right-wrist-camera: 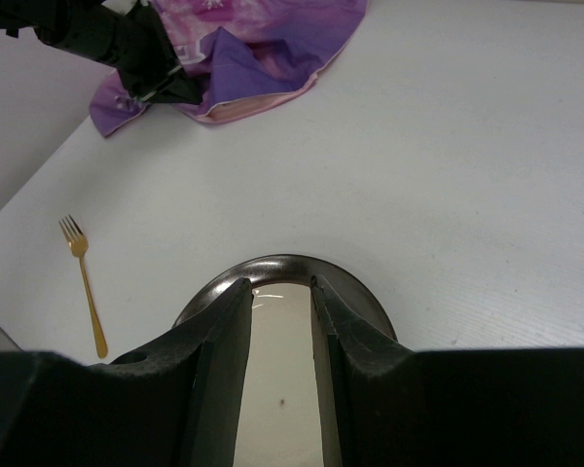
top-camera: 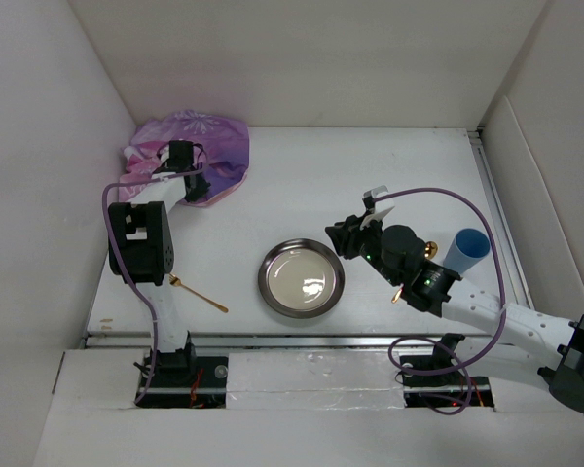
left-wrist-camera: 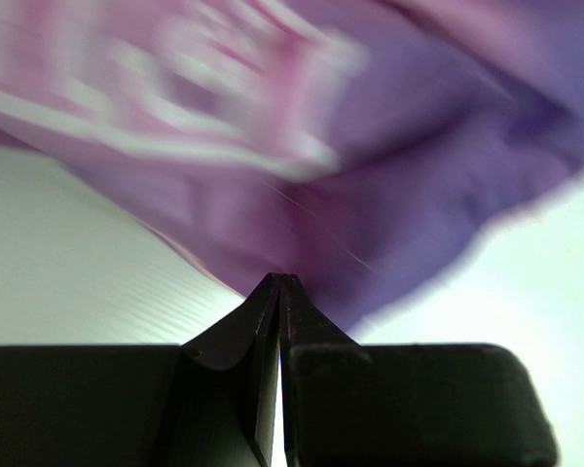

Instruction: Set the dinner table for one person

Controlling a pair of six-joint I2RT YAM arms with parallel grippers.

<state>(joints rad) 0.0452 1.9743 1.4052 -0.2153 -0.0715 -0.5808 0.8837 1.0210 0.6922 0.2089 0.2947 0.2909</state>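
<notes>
The dinner table is a plain white top. A purple snowflake placemat lies crumpled at its back left. My left gripper is at the placemat; in the left wrist view its jaws are shut, their tips pinching the blurred purple cloth. A round metal plate sits at the centre front. My right gripper is just right of the plate; in the right wrist view it is open and empty above the plate's rim. A gold fork lies left of the plate.
A blue cup stands behind the right arm. Gold cutlery lies partly hidden under that arm. White walls close in the table at the left, back and right. The right wrist view also shows the fork and the placemat.
</notes>
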